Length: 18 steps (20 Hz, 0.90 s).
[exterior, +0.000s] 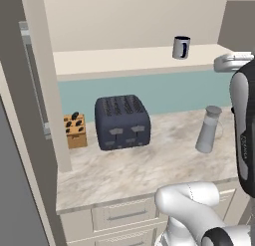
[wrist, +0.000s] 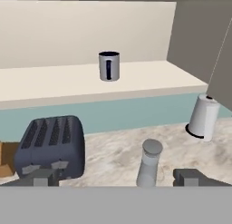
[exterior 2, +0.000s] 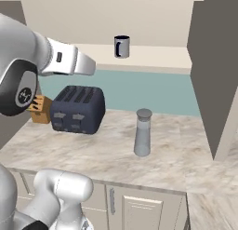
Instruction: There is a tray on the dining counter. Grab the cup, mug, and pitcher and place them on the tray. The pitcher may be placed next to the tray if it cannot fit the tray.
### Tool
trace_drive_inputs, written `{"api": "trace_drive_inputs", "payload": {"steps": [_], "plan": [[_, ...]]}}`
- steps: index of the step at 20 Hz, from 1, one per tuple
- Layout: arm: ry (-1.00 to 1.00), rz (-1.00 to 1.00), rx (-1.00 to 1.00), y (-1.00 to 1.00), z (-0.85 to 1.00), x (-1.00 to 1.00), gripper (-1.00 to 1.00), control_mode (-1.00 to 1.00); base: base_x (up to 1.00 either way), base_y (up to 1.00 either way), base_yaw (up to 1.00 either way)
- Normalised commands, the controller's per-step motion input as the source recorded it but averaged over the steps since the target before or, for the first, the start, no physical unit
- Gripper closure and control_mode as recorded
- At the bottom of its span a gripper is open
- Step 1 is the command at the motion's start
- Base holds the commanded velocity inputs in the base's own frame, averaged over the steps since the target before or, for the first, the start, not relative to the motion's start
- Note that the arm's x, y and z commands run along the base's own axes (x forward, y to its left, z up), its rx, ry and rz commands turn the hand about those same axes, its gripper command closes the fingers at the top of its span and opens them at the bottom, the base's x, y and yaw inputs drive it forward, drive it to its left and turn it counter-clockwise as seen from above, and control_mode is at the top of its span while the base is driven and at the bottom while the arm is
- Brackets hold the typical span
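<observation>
The tall grey glass pitcher [exterior: 208, 130] [exterior 2: 142, 133] [wrist: 149, 164] with a silvery lid stands upright on the marble counter with the toaster. The mug [exterior: 181, 47] [exterior 2: 122, 46] [wrist: 109, 66] sits on a raised beige ledge [wrist: 54, 82] behind that counter, its handle facing me. My gripper [wrist: 117, 177] is open and empty, held above and in front of the pitcher, with its fingertips [wrist: 43, 177] wide to either side of it. The tray, the cup and the dining counter are out of view.
A dark four-slot toaster [exterior: 122, 122] [exterior 2: 77, 109] [wrist: 50, 146] stands left of the pitcher, with a wooden knife block [exterior: 75, 131] [exterior 2: 41, 109] beside it. A white paper towel roll [wrist: 204, 117] stands to the right. A tall cabinet side [exterior 2: 214, 71] bounds the counter's right end.
</observation>
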Motion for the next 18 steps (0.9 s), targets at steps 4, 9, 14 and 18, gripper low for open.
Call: {"api": "trace_drive_inputs", "payload": {"steps": [4,9,14,18], "plan": [[0.0,-0.05,0.0,-0.04,0.09,0.22,-1.0,-1.0,0.0,0.0,0.0],[0.0,-0.05,0.0,-0.03,0.04,0.2,-1.0,-1.0,0.0,0.0,0.0],[0.0,-0.02,0.0,-0.06,0.0,0.2,-1.0,-1.0,0.0,0.0,0.0],[0.0,0.0,0.0,0.0,0.0,0.18,-1.0,-1.0,0.0,0.0,0.0]]}}
